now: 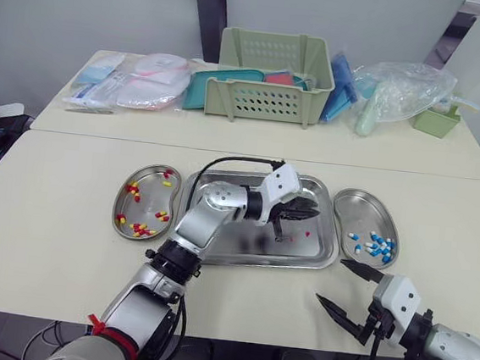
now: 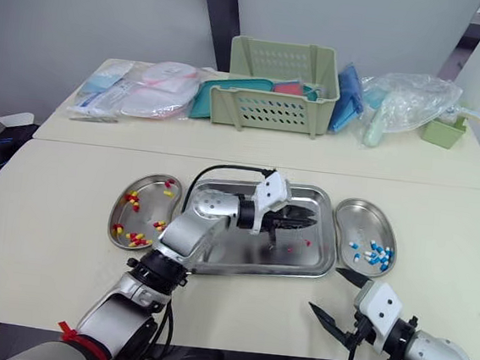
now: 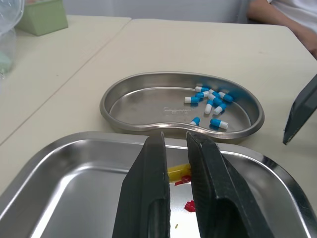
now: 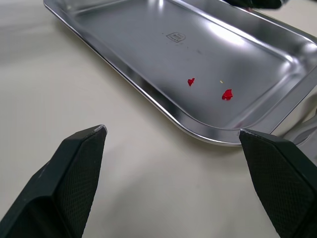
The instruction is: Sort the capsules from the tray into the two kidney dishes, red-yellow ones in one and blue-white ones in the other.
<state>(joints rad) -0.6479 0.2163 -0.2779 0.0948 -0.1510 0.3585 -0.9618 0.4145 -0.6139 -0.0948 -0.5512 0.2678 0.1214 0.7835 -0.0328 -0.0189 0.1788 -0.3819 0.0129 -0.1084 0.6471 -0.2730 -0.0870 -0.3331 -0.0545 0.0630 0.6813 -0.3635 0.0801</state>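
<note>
The steel tray lies mid-table. My left gripper is raised over its right half, fingers almost together with a red-yellow capsule pinched in the narrow gap. Small red bits lie on the tray floor. The left kidney dish holds several red-yellow capsules. The right kidney dish holds several blue-white capsules. My right gripper hovers open over bare table near the front edge, just in front of the tray's right corner and the right dish, holding nothing.
On the back table stand a green perforated basket, flat packages to its left, a clear plastic bag and a small green box to its right. A person's arm rests on the table beyond the right dish.
</note>
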